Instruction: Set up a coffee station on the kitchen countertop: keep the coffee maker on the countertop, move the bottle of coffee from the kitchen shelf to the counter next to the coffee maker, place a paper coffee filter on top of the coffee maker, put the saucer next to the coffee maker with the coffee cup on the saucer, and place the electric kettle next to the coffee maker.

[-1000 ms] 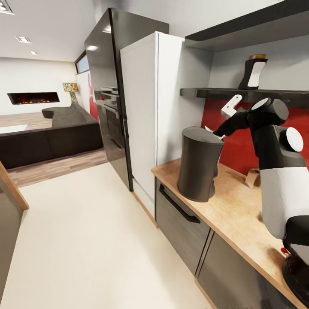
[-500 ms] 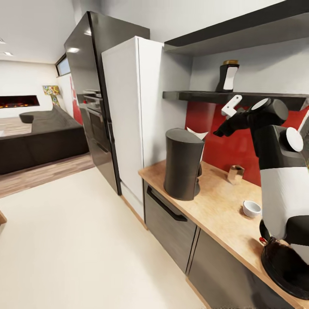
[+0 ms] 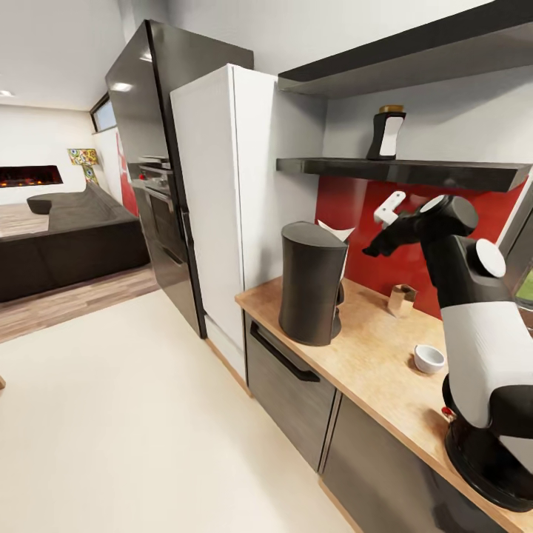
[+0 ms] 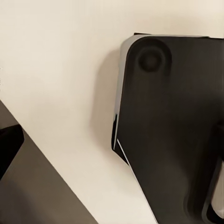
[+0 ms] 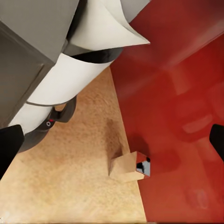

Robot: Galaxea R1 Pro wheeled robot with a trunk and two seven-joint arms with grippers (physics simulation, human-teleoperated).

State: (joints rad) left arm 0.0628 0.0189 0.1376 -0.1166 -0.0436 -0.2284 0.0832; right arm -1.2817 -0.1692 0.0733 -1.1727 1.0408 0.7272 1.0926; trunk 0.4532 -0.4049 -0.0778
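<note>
Nearest me, by my own trunk, a dark round appliance base (image 3: 485, 463) sits at the tabletop (image 3: 370, 363) edge; I take it for the electric kettle but cannot be sure, and it stands well apart from the coffee maker (image 3: 311, 283). Further along, between that base and the coffee maker, a small white coffee cup (image 3: 428, 358) rests directly on the wood with no saucer under it that I can see. Beyond the cup, against the red backsplash (image 3: 355, 215) behind the coffee maker, stands a small tan box (image 3: 401, 300). The coffee maker itself is a tall, dark grey, slightly tapered body near the tabletop's far end, and a white paper coffee filter (image 5: 109, 28) with curled, pointed edges already sits on top of it, so I judge that step done. My right tool (image 3: 381, 237) is raised just beside the filter, a little above it; whether it is wide or narrow I cannot tell. Furthest off, above the coffee maker, the bottle of coffee (image 3: 385, 133), black with a white label and gold cap, waits on the kitchen shelf (image 3: 414, 172), not yet moved.
</note>
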